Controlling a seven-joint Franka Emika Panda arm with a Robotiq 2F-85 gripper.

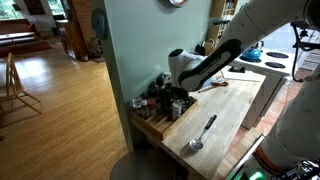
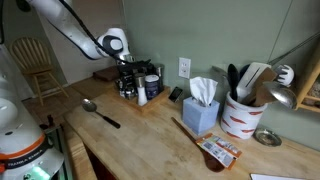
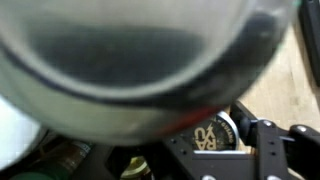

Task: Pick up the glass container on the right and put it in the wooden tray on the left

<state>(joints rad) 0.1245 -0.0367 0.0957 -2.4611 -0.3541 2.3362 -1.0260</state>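
Glass container (image 3: pixel 130 60) fills my wrist view as a dark blur, edges cut off; in an exterior view the gripper (image 1: pixel 178 103) hangs over the wooden tray (image 1: pixel 158 119) among bottles (image 1: pixel 160 86), and I cannot tell whether its jaws grip anything

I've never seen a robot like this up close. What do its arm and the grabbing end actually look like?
The white robot arm is a chain of smooth, rounded tubular segments with darker bands at the joints, ending in a bulbous white wrist. Below that sits the black, boxy gripper with dark jaws. In the wrist view, gold lettering is printed on a round lid below the gripper. A loose black cable is visible along the outside of the arm.
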